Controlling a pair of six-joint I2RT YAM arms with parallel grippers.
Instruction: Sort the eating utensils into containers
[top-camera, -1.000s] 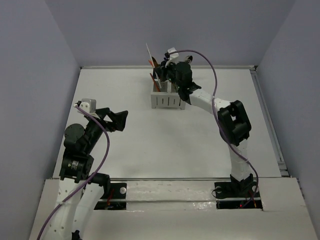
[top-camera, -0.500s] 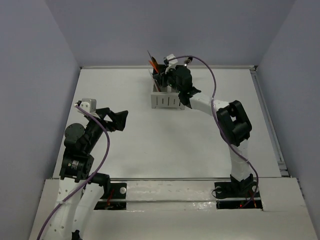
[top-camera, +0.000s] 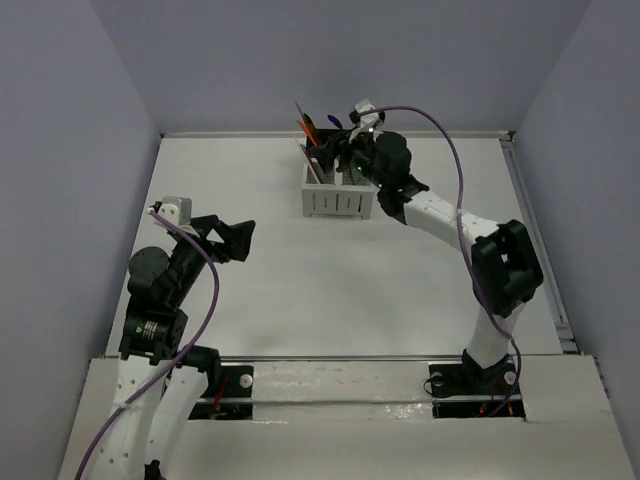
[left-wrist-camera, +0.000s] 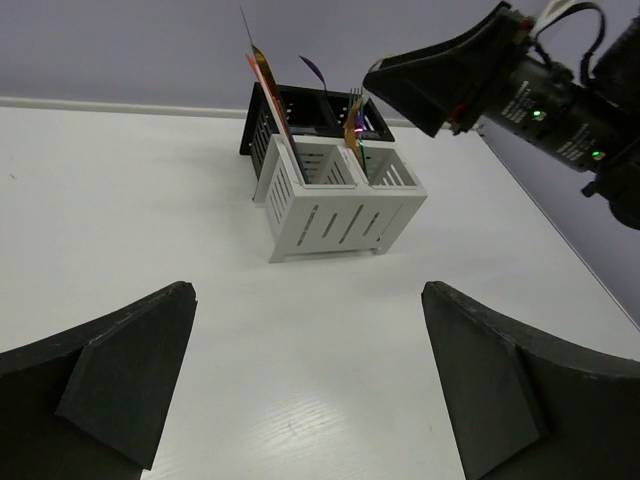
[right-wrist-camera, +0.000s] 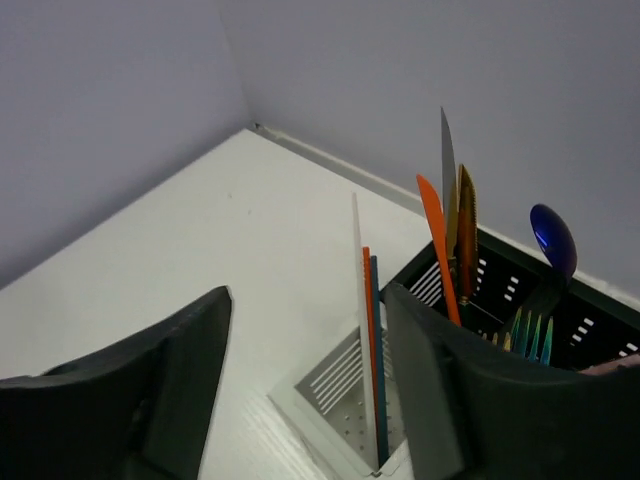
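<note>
The containers are a white slatted caddy (top-camera: 340, 197) (left-wrist-camera: 335, 200) with a black compartment block (left-wrist-camera: 300, 108) (right-wrist-camera: 520, 290) joined behind it. Pale, orange and teal chopsticks (right-wrist-camera: 366, 330) (top-camera: 312, 165) stand upright in a white corner compartment. An orange knife (right-wrist-camera: 437, 240), a gold-toned blade and a blue spoon (right-wrist-camera: 553, 240) stand in the black part, and iridescent forks in the other white compartment. My right gripper (right-wrist-camera: 305, 300) (top-camera: 338, 152) hovers open over the caddy; the chopsticks stand free between its fingers. My left gripper (left-wrist-camera: 308, 290) (top-camera: 243, 238) is open and empty, low over the table, well short of the caddy.
The caddy stands near the back wall (top-camera: 330, 60) of the white table (top-camera: 330, 290). A raised rim (top-camera: 535, 240) runs along the table's right side. The right arm's purple cable (top-camera: 440, 135) arcs above the caddy.
My right gripper has opened and let go of the chopsticks, which now stand in the white compartment. The right arm's elbow has swung to the right. The left arm has not moved.
</note>
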